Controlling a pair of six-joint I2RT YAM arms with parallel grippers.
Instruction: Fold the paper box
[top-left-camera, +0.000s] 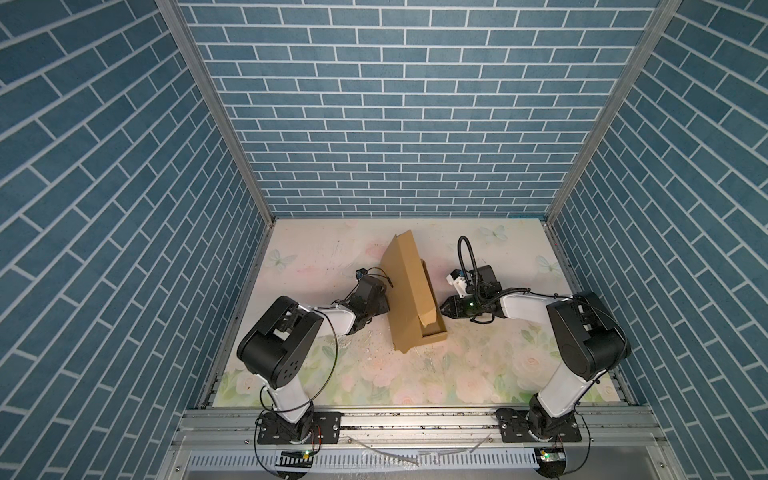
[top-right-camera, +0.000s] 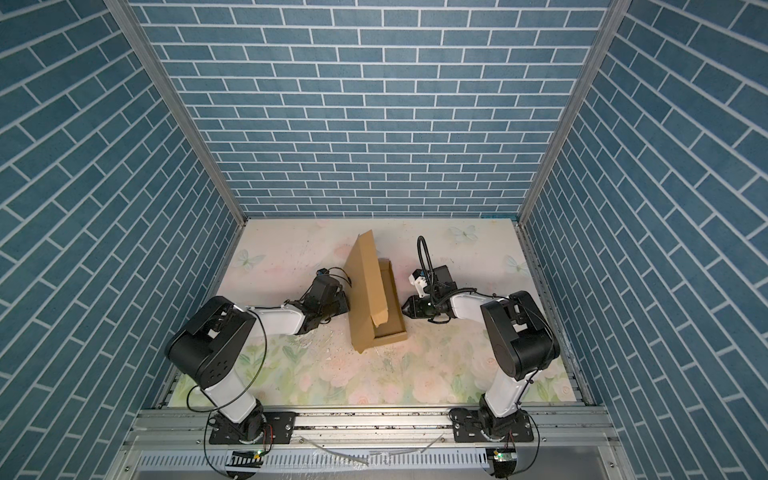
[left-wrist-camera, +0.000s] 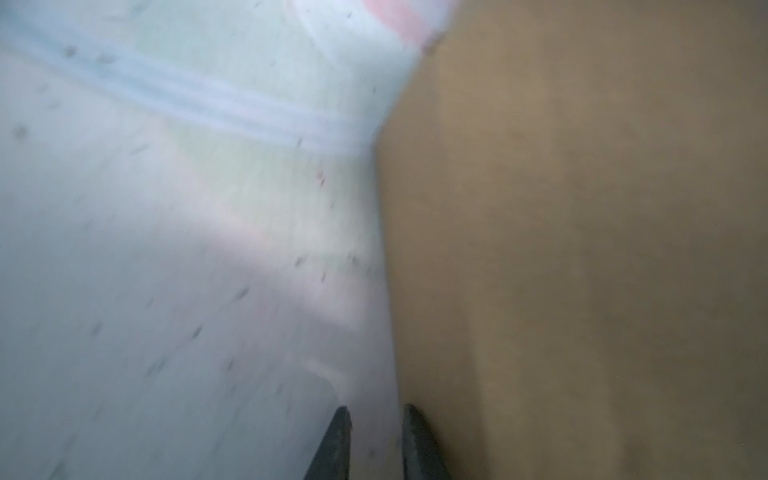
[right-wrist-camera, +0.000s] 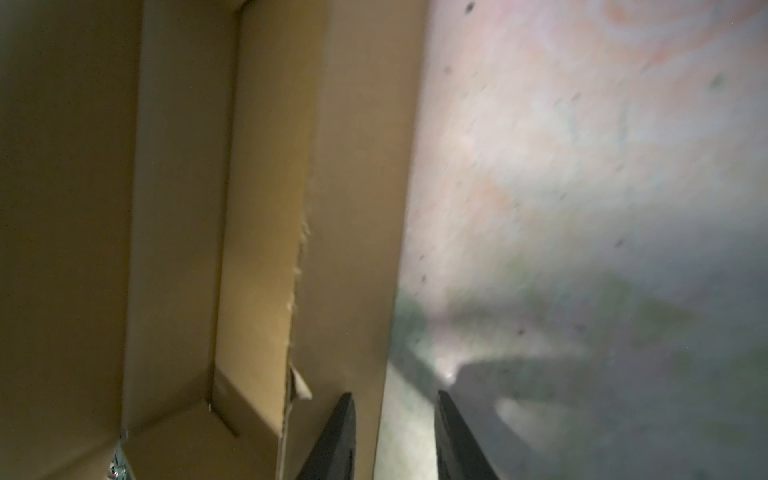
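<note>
Though both wrist views are blurred, the layout reads well enough from above. The paper box (top-left-camera: 409, 299) (top-right-camera: 365, 291) sits about mid-width on the tabletop (top-left-camera: 374, 374), a little nearer the far edge than the near one. Its long axis runs far-to-near with a slight slant.

It is half folded. A shallow tray (top-left-camera: 432, 340) lies flat on the right side with its walls up. The big lid panel (top-left-camera: 403, 282) stands raised off the tray's left long side, steeply tilted and leaning over the tray. A ragged flap end (top-left-camera: 427, 319) hangs inside by the tray's near end.

The left arm comes in from the near-left corner, and its tip is hidden behind the lid panel in both top views. In the left wrist view the left gripper (left-wrist-camera: 376, 411) shows two dark fingertips with a narrow gap and nothing between them. One tip is at the edge of the brown cardboard, the other over bare tabletop. Whether it touches the cardboard, I cannot tell.

The right arm comes from the near-right corner. The right gripper (top-left-camera: 444, 309) (top-right-camera: 405, 311) (right-wrist-camera: 395, 397) points at the tray's right long wall, just beside it. Its jaws are somewhat apart and hold nothing. In the right wrist view one tip is in front of the wall's outer face, the other over the tabletop. The wall has a frayed top edge (right-wrist-camera: 299, 257).
</note>
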